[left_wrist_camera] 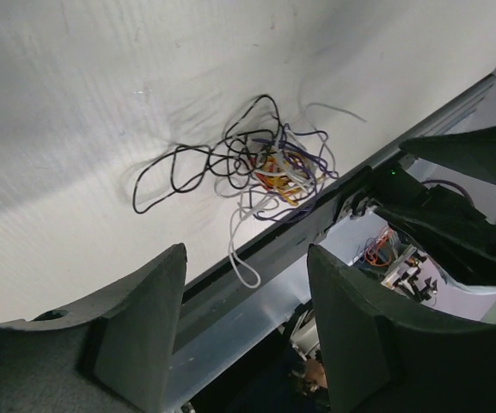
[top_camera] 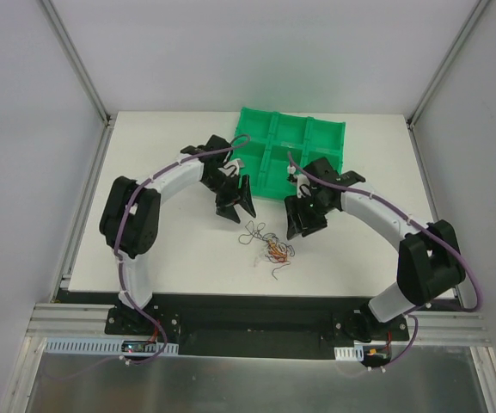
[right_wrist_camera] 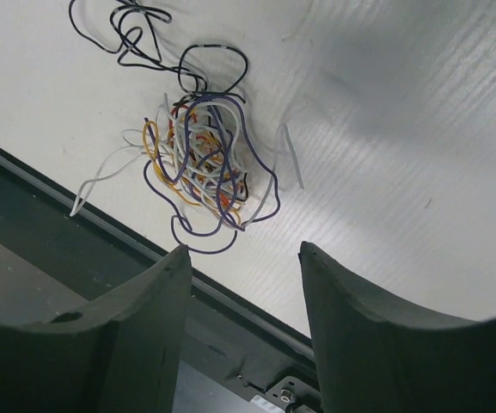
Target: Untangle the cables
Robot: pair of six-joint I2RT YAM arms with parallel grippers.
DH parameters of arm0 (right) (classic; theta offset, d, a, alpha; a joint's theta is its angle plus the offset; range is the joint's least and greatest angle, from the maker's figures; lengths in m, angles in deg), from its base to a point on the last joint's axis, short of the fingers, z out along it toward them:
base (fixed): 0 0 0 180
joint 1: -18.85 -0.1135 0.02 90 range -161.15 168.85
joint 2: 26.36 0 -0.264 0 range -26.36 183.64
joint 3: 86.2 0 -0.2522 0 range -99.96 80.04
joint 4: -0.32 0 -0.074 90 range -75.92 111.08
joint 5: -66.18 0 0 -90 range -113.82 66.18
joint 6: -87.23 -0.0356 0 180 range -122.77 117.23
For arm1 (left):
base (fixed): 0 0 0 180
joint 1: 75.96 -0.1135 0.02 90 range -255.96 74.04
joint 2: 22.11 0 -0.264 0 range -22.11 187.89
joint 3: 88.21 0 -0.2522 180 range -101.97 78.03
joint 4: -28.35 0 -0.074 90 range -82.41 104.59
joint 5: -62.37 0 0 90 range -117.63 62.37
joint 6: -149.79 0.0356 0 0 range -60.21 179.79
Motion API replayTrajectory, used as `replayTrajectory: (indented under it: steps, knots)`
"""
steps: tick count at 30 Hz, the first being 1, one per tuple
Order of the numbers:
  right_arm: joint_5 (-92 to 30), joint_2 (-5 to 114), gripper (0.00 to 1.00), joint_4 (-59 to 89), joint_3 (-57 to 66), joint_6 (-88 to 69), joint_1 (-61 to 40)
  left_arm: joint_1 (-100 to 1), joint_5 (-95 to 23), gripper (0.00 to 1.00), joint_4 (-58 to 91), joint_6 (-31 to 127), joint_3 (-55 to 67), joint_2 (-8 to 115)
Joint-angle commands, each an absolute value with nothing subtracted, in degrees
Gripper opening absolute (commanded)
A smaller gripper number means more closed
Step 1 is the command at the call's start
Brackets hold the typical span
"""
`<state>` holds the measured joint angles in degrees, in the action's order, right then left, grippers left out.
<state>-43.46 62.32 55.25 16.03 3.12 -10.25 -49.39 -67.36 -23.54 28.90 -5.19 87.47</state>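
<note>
The cables lie in one small tangle of thin black, white, orange, red and purple wires on the white table, in front of both grippers. The tangle shows in the left wrist view and the right wrist view. My left gripper is open and empty, above the table to the tangle's upper left. My right gripper is open and empty, just right of the tangle. Neither touches the wires. In the wrist views the left gripper and the right gripper both show wide gaps.
A green tray with compartments stands at the back of the table, just behind both grippers. The table's near edge runs a little below the tangle. The right arm shows in the left wrist view.
</note>
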Motion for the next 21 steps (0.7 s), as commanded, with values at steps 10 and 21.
replayTrajectory:
  steps: [10,21]
  knots:
    - [-50.8,66.44,0.54,55.39,11.22,1.36,-13.22,-46.78,-61.83,0.51,-27.07,37.73,-8.19,96.18]
    - [-50.63,69.43,0.53,55.83,10.25,0.83,-14.9,-44.32,-57.08,0.37,-26.81,42.04,-12.24,99.18]
